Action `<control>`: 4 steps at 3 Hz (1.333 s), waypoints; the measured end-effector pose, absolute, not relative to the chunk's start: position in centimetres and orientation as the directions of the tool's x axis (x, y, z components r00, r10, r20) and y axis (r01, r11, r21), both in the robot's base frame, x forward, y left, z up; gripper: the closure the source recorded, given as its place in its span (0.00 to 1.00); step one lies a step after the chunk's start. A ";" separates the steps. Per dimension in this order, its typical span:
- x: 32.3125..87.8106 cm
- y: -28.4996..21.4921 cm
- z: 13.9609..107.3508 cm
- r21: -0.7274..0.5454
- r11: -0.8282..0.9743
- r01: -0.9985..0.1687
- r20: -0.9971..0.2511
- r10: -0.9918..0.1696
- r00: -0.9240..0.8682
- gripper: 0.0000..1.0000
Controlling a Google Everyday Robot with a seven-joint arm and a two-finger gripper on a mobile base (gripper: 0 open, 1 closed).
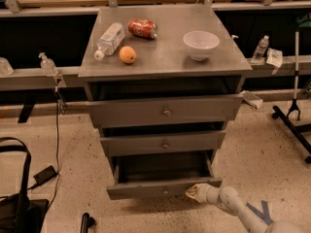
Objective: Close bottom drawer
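Closing step: the grey bottom drawer (163,188), the slim one with a small round brass knob, sticks far out at the foot of the cabinet and is not shut yet.
Gripper: the pale robot gripper (193,192) sits at the right end of the drawer's front, touching it or just beside it.
Fingers: pressed close together into a tip, holding nothing, as far as I can see.
Next move: I think the arm must push straight toward the cabinet until the front sits flat.
Watch out: pushing on one end could make the drawer slide crooked.
Above: the middle grey drawer (163,143) and top grey drawer (165,111) stick out a little.
On top: a white bowl (200,44), an orange fruit (127,55), a clear plastic bottle (109,39) and a red can (143,28).
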State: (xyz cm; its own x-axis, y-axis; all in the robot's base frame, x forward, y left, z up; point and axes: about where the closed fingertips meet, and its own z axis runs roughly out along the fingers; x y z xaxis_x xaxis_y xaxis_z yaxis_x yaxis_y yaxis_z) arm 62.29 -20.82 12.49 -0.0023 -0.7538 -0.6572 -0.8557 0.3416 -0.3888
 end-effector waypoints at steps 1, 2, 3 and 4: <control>63.1 -20.6 12.5 -0.391 0.338 -0.856 -0.658 -0.753 0.003 1.00; 63.0 -20.6 12.5 -0.391 0.338 -0.856 -0.658 -0.753 0.003 1.00; 60.9 -17.6 12.7 -0.353 0.281 -0.892 -0.660 -0.751 0.025 1.00; 59.0 -15.6 12.7 -0.319 0.242 -0.916 -0.661 -0.749 0.032 1.00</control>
State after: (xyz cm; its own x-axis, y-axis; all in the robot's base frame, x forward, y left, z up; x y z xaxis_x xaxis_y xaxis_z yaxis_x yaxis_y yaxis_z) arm 59.04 -15.62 12.69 0.0319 -0.7493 -0.6615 -0.9163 0.2424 -0.3188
